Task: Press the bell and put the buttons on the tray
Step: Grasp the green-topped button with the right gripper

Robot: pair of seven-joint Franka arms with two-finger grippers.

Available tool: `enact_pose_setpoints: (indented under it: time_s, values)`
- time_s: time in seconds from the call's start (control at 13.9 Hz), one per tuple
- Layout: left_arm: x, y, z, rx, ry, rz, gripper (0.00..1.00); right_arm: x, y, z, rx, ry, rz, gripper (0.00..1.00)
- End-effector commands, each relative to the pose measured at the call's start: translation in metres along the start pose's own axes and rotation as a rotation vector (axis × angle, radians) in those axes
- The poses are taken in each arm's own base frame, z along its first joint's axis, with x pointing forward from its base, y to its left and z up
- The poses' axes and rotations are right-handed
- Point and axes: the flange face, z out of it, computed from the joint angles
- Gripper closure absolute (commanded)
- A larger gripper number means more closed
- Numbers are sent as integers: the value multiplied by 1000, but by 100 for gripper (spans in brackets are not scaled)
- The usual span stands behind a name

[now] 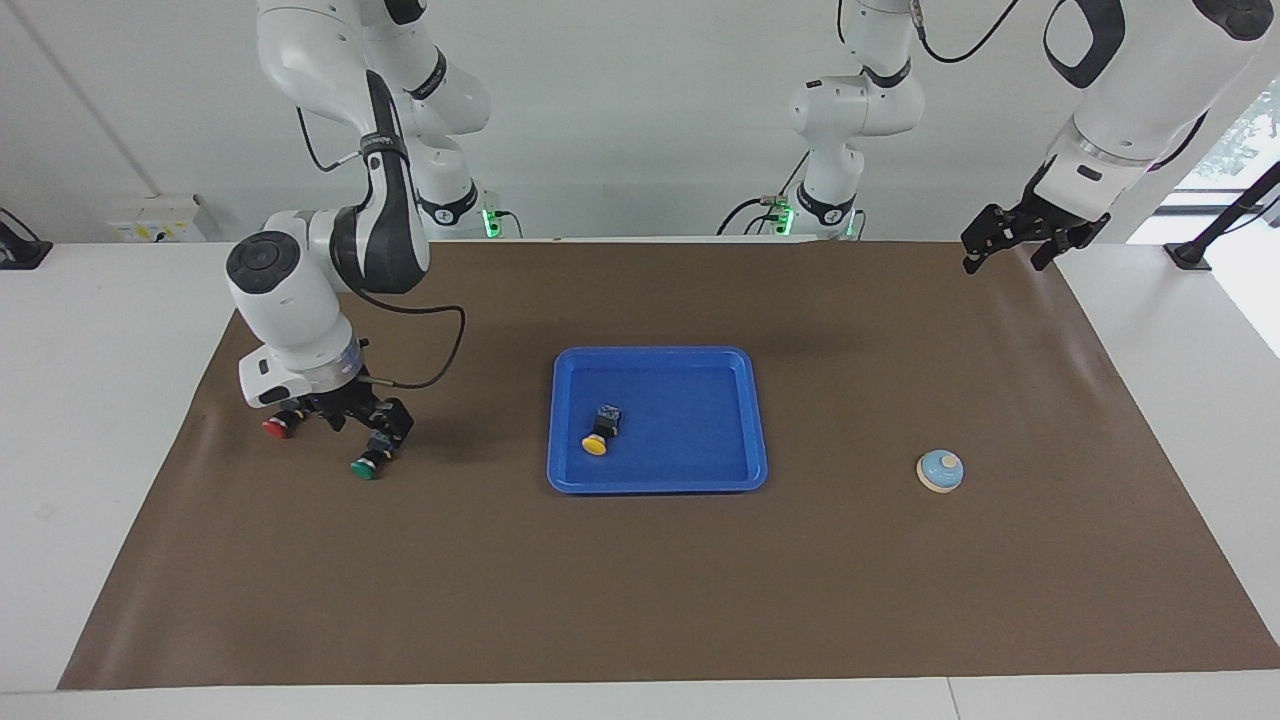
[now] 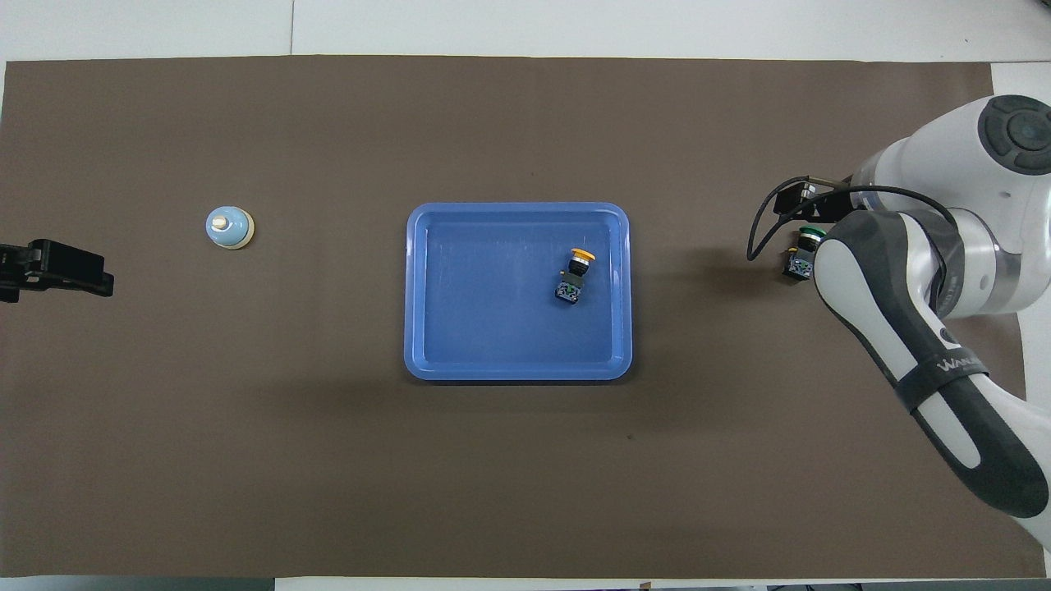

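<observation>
Your right gripper (image 1: 345, 418) hangs low over the brown mat (image 1: 640, 600) at the right arm's end of the table, right above the green button (image 1: 366, 465), with its fingers spread wide and nothing in them. Your left gripper (image 1: 1020, 240) waits up in the air by the mat's edge at the left arm's end, fingers spread too, holding nothing.

The yellow button (image 1: 596, 443) already lies on its side in the tray (image 1: 745, 420). The other two sit on the mat, well apart from the tray. The bell (image 1: 940, 471) sits alone toward the left arm's end.

Watch out here. The two buttons lie close together, so a wide finger could bump one while you reach for the other. They lie on their sides with round caps, so I think a push could roll or spin them away. A grab on the cap may slip.

The buttons have boxy black and grey bodies and smooth round caps. The tray is flat, shiny blue plastic with a low rim and round corners. The bell is a small smooth dome with a cream knob. The mat looks soft and dull.
</observation>
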Motion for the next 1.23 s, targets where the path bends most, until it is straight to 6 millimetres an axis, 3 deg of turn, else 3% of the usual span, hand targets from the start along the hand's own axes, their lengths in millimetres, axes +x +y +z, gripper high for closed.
enact_pose_setpoints:
  time_s: [0.0,0.22,0.58,0.65,0.87,1.01,1.15]
  values:
    - [-2,-3,-4,10,0,-3,0,-2,2,24,3,5,19,0]
    - [-2,-3,-4,10,0,-3,0,-15,10,43,6,11,15,0]
    - [-2,-3,-4,10,0,-3,0,-19,14,49,3,2,19,0]
    - [-2,-3,-4,10,0,-3,0,-19,14,50,2,0,20,6]
    - [-2,-3,-4,10,0,-3,0,-21,13,49,-2,-12,16,69]
    - [-2,-3,-4,10,0,-3,0,-22,14,49,-6,-25,-5,100]
    - [-2,-3,-4,10,0,-3,0,-22,15,49,-8,-31,-13,100]
